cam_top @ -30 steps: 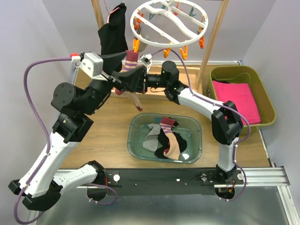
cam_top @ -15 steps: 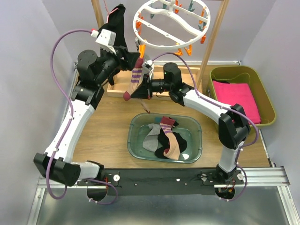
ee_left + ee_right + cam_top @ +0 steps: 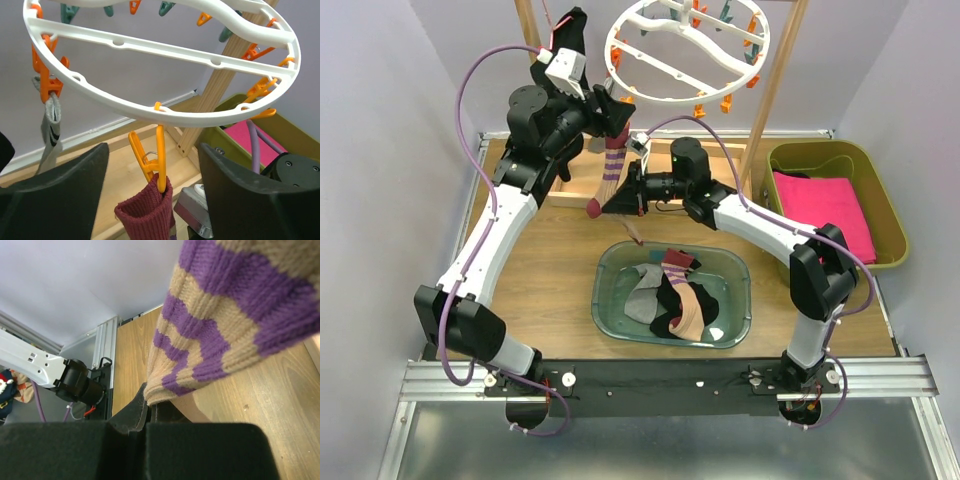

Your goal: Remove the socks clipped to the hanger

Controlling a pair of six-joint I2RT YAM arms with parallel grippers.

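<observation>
Unclipping of the striped sock (image 3: 147, 216) is in hand. The left gripper (image 3: 152, 157) is held with fingers spread, the orange peg (image 3: 160, 150) and the sock's cuff between them, just under the hanger (image 3: 165, 47). The right gripper (image 3: 145, 421) is pinched together on the sock's lower edge. Next, the peg must be squeezed open.

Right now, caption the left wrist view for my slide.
Open left end effector brackets a maroon sock held by an orange peg under the white hanger.
</observation>
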